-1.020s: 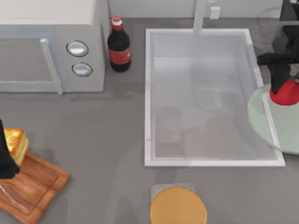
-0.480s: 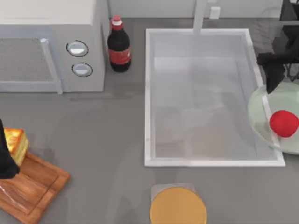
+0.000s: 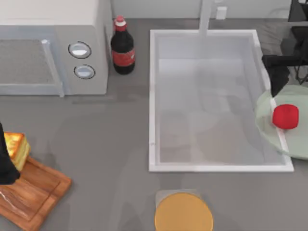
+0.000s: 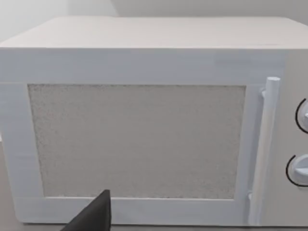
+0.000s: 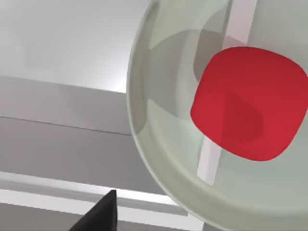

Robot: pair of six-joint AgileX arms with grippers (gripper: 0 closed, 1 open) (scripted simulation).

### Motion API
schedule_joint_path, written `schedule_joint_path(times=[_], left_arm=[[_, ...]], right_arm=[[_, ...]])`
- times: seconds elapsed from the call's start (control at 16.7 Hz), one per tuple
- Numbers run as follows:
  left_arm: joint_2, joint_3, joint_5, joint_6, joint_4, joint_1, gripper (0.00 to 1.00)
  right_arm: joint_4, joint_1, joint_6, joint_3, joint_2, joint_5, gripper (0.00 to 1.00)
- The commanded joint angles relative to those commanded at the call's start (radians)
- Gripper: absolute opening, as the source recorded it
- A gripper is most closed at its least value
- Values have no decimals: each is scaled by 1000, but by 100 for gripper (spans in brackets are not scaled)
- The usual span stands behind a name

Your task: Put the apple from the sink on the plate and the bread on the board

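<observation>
Red apple (image 3: 285, 116) lies on the plate (image 3: 288, 144), free of the right gripper (image 3: 278, 79); finger state cannot be told. Left gripper (image 3: 6, 166) is beside the bread (image 3: 15, 149), which overhangs the board (image 3: 36, 192): seating it fully remains.

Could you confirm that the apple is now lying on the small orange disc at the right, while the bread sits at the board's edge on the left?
Not quite: the apple lies on the mint-green plate, not the orange disc, which sits bare at the front; the top view shows this. The bread is indeed at the board's edge on the left.
</observation>
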Motion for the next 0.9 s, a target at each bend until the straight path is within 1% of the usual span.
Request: schedule_joint_path(times=[0.24, 0.42, 0.66, 0.9], left_arm=[[0, 0, 0, 0, 0, 0, 100], [0, 0, 0, 0, 0, 0, 100], [0, 0, 0, 0, 0, 0, 100], [0, 0, 0, 0, 0, 0, 100]], right_arm=[[39, -4, -1, -49, -62, 2, 100], [138, -13, -2, -182, -219, 7, 100], [337, -33, -5, -466, -556, 17, 100], [589, -57, -8, -823, -985, 30, 100]])
